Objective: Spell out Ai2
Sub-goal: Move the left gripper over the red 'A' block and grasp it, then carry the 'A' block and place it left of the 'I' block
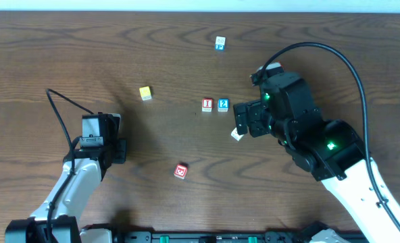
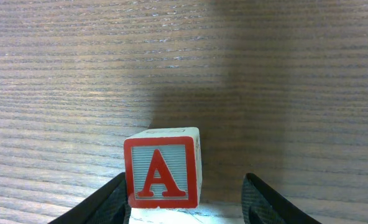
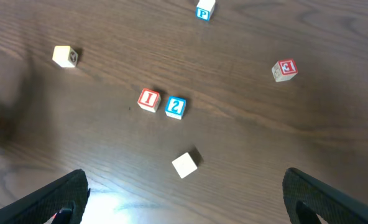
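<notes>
The cube with the red "A" face (image 2: 163,171) stands between my left gripper's (image 2: 185,214) fingers in the left wrist view. It is close against the left finger, with a gap to the right finger, and the gripper is open. In the overhead view the left gripper (image 1: 113,135) hides this cube. The red "I" cube (image 1: 207,104) and the blue "2" cube (image 1: 223,104) sit side by side mid-table, and both show in the right wrist view (image 3: 149,99) (image 3: 176,107). My right gripper (image 1: 244,123) (image 3: 185,186) is wide open and empty, hovering right of them.
A plain white cube (image 3: 185,165) lies just ahead of the right gripper, half hidden under it overhead (image 1: 237,136). A yellow cube (image 1: 145,93), a teal-marked cube (image 1: 220,43) and a red-marked cube (image 1: 180,171) lie scattered on the wooden table (image 1: 38,61).
</notes>
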`<state>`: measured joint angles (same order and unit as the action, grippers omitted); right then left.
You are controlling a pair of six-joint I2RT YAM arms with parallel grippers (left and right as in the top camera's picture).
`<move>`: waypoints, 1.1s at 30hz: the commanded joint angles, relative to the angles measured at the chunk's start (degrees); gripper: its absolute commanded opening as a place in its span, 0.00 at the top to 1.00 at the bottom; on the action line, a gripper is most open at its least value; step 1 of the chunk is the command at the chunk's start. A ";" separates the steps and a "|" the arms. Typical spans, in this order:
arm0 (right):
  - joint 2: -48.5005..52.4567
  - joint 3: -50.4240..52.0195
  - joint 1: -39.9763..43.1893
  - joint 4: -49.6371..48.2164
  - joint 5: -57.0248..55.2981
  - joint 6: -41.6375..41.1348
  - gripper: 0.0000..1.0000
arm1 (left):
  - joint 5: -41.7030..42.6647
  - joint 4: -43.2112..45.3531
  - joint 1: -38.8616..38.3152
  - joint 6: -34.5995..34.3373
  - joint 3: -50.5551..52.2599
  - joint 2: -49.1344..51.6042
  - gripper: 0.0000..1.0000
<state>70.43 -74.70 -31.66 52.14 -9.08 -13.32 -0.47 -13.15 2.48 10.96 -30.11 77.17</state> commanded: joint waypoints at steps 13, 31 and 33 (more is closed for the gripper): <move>-0.04 -0.22 0.35 -1.03 -1.03 0.55 0.01 | -1.22 0.20 0.13 -5.46 -1.25 0.48 0.55; 0.02 -0.20 0.35 -2.75 -1.03 0.57 0.01 | -1.66 1.46 0.13 -14.43 -1.27 0.46 0.75; 0.07 -0.20 0.35 -3.04 -1.03 0.57 0.01 | -1.64 1.46 0.13 -14.43 -1.53 0.46 0.77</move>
<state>70.43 -74.70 -31.66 49.45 -9.10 -13.32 -1.32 -11.84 2.48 -2.44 -30.15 77.17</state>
